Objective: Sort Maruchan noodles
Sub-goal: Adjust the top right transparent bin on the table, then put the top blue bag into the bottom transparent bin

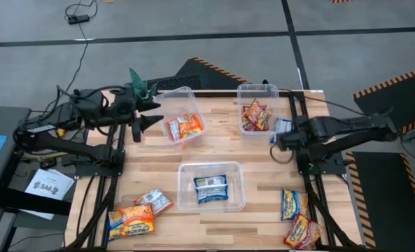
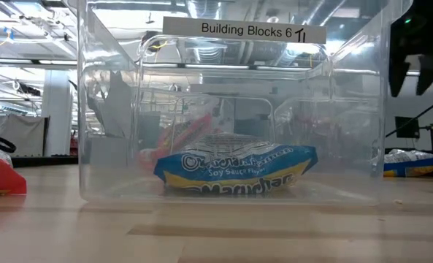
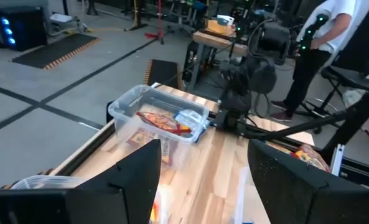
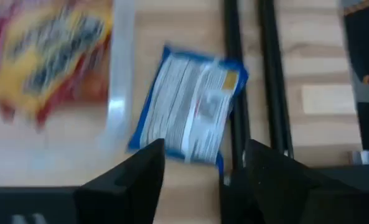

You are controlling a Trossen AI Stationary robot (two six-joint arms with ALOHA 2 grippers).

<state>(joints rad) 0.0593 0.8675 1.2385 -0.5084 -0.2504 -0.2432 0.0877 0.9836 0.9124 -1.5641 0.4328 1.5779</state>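
Observation:
Maruchan packets lie in three clear tubs: red-orange ones in the far-left tub [image 1: 183,120], mixed ones in the far-right tub [image 1: 256,113], and a blue-white one [image 2: 234,168] in the near-centre tub [image 1: 210,185]. Loose packets lie at the near left [image 1: 131,220] and near right [image 1: 294,205]. One blue-white packet [image 4: 190,106] lies flat beside the far-right tub, partly over a black rail. My right gripper [image 4: 203,165] is moving fast, open, well above the table near it, without touching. My left gripper [image 1: 143,115] hangs open beside the far-left tub, holding nothing.
A small green plant [image 1: 141,85] stands at the far-left corner behind my left gripper. Black rails [image 4: 252,74] run along the table's right edge. A person in a white shirt [image 3: 327,31] stands beyond the table. Bare wood shows between the tubs.

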